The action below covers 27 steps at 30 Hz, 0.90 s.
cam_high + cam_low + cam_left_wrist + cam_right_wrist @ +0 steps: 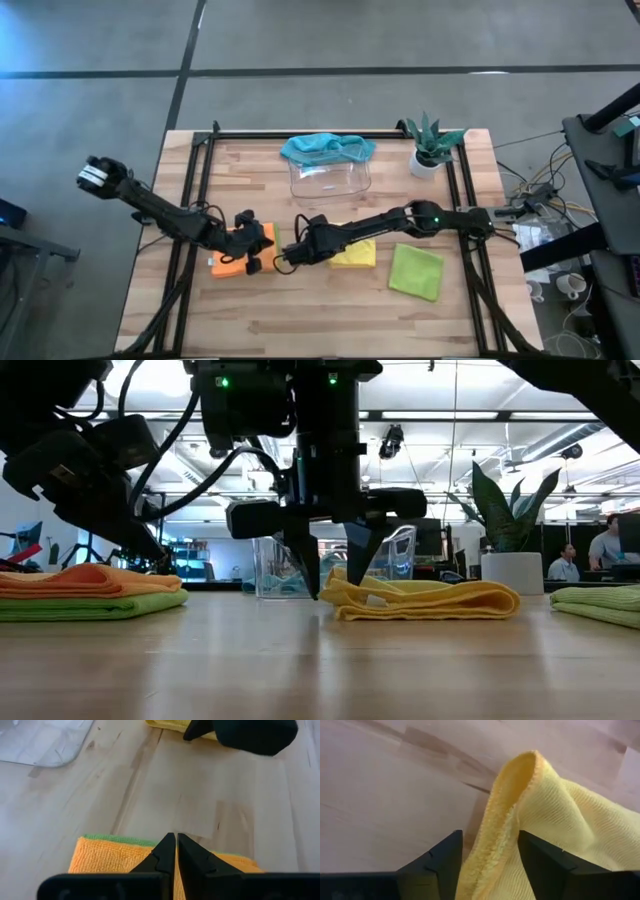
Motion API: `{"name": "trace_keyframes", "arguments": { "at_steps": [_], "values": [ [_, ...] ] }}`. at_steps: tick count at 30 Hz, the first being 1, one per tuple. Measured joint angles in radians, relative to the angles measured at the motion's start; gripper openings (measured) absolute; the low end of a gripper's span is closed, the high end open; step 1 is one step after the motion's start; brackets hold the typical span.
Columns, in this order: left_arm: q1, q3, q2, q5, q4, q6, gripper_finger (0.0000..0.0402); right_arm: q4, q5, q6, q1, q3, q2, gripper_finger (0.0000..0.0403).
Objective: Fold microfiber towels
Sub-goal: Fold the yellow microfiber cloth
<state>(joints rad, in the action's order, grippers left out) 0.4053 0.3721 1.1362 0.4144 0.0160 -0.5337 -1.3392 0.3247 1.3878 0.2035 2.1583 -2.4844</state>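
An orange towel [228,264], folded, lies on a folded lime green towel [90,605] at the table's front left. My left gripper [176,840] is shut over the orange towel's right part. A folded yellow towel [358,254] lies at the middle of the table. My right gripper [334,588] points down at its left end, still open around it. A second lime green towel [416,271] lies flat at the front right. A teal towel [328,147] hangs over the clear tray's far rim. My left gripper's shut fingertips [167,851] stand over the top of the orange towel [115,857], near its edge toward the table's middle. I cannot tell whether they press on it. My right gripper has the yellow towel's left end [506,827] between its two open fingers [445,857], several layers bunched into an upright ridge. The fingers come from above, pointing down. The rest of the towel [440,600] lies on the table.
The clear plastic tray [330,180] stands at the far middle, and a small potted plant [432,150] at the far right. Bare wood lies between the two grippers and along the near edge. People [605,545] show in the room beyond the table.
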Motion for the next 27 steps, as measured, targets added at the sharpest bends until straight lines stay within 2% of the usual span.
{"name": "trace_keyframes", "arguments": {
  "at_steps": [14, 21, 27],
  "values": [
    [0.0, 0.0, -0.001, 0.066, -0.009, -0.001, 0.0004, 0.004, -0.01, -0.015, -0.001, -0.009, 0.0, 0.0056],
    [0.0, 0.004, -0.002, 0.013, -0.009, -0.01, 0.0004, 0.004, -0.01, -0.05, -0.001, 0.058, 0.0, 0.0031],
    [0.0, 0.005, -0.006, 0.011, -0.008, -0.01, 0.0004, 0.014, -0.009, -0.062, 0.001, 0.141, 0.001, 0.0019]
  ]
}}
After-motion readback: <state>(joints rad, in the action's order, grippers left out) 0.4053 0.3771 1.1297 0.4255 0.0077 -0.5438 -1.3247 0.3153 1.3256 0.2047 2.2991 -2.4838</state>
